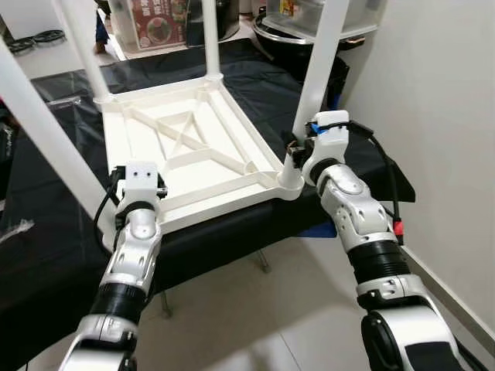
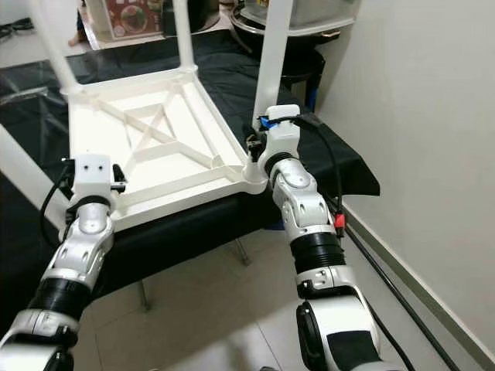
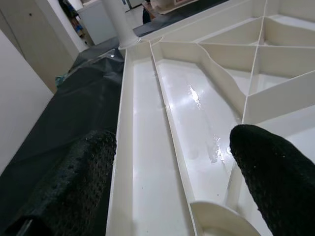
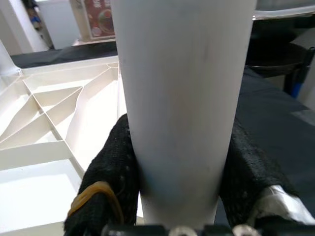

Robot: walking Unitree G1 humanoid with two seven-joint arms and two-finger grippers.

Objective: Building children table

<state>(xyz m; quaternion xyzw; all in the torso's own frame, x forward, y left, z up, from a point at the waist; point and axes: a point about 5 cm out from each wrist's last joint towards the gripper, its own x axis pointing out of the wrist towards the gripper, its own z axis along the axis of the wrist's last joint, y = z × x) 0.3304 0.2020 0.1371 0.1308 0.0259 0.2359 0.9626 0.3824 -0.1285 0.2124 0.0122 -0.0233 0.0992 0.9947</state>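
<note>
Both arms are reaching forward over the near edge of a black cloth (image 1: 46, 193) covering a stand, where the white table (image 1: 186, 151) is lying upside down, ribbed underside facing up, four legs pointing up and leaning slightly outward. Its long axis is running away from the robot, angled a bit to the left.

The left gripper (image 3: 172, 182) is sitting at the near left edge of the table, fingers (image 3: 275, 172) apart, straddling the outer rim rib, one finger outside over the cloth, the other inside over the underside; not gripping anything.

The right gripper (image 4: 179, 172) is at the near right corner, jaws clamped around the near right leg (image 1: 315, 69) just above its round socket (image 1: 290, 179). In the right wrist view the leg is standing upright between the two black fingers (image 4: 110, 172), touching both; one finger is wearing a yellow band, the other a strip of silver tape.

The near left leg (image 1: 42, 124) is rising steeply toward the left. The far legs (image 1: 211, 39) are standing at the far corners.

Beyond the table a red printed box (image 1: 155, 22) and a dark pot (image 1: 282, 31) are sitting; a white wall (image 1: 433, 93) is running along the right
</note>
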